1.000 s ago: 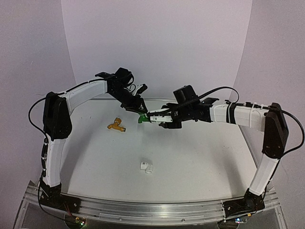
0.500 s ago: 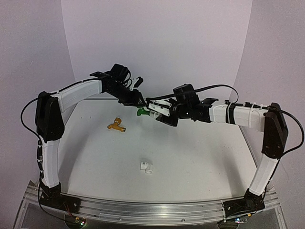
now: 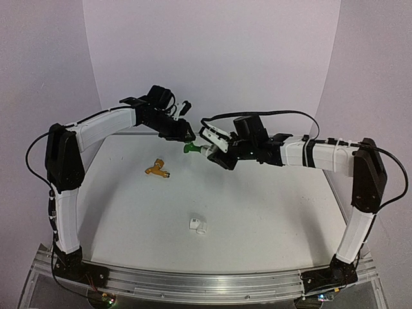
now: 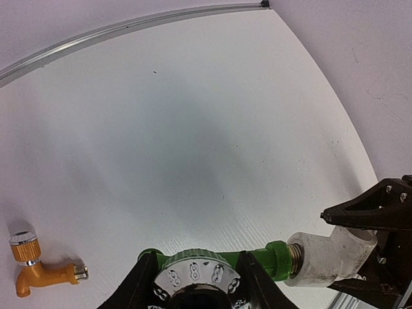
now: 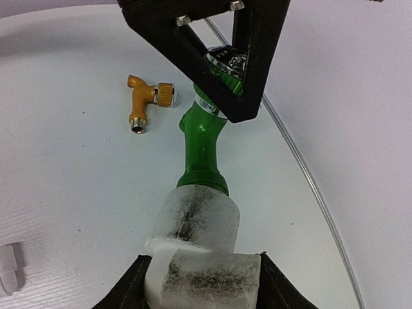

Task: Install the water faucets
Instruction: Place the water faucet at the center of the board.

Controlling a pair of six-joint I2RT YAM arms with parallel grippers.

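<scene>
1. Green faucet (image 3: 191,148) is held in the air over the far part of the bench (image 3: 270,212), between the two arms.
2. The left fingers (image 4: 138,286) are clamped on its round numbered knob, one on each side. In the right wrist view the same fingers (image 5: 248,58) show as a black wedge closed over the knob's chrome top.
3. The green body (image 5: 203,151) runs from the knob to a collar, and the brass-coloured threaded end (image 4: 294,252) shows just past the collar.
4. That threaded end meets the mouth of a white elbow fitting (image 4: 325,257). A little thread is still bare between collar and fitting, and how far it has gone in cannot be told.
5. The right fingers (image 5: 273,293) are clamped on the white elbow fitting (image 5: 199,257), gripping its lower leg from both sides.
6. From above, faucet and fitting (image 3: 206,152) lie in one line, with the left fingers (image 3: 185,134) on one end and the right fingers (image 3: 222,161) on the other.
7. The orange-yellow faucet (image 3: 158,170) lies on its side on the bench, left of the held pair and well apart from it, untouched.
8. A second small white fitting (image 3: 198,225) lies alone on the bench nearer the arm bases.
</scene>
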